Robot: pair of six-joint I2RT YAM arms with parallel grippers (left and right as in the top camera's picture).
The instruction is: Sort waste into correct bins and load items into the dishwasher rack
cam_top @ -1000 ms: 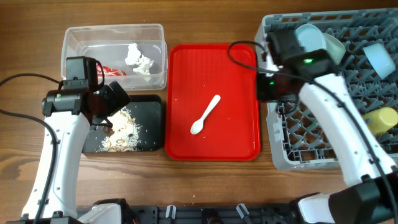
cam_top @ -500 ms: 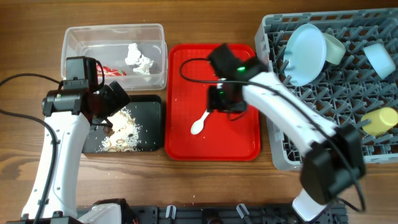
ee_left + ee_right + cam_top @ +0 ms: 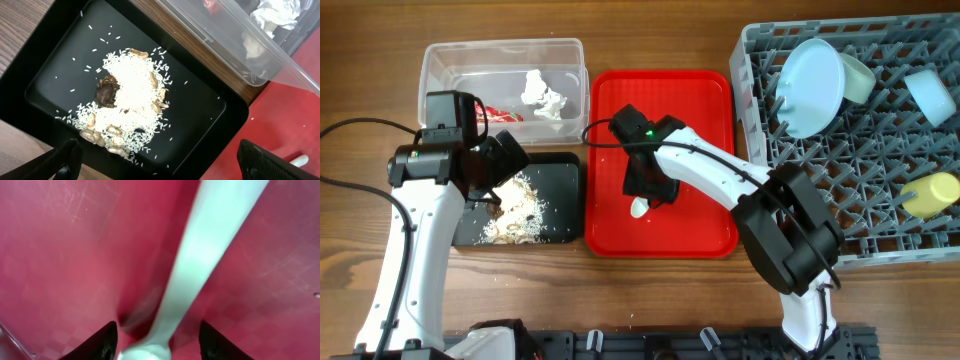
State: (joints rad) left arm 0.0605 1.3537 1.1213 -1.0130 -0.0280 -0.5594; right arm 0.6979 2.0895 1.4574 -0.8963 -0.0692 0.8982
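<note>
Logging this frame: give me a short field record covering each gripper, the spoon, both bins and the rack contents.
left gripper: open, empty, above the black tray
right gripper: open, fingers either side of the white spoon
spoon location: lying on the red serving tray
black tray contents: food scraps
clear tub contents: white tissue, red wrapper
dishwasher rack contents: blue plate, green bowl, blue bowl, yellow cup
fork: not visible
</note>
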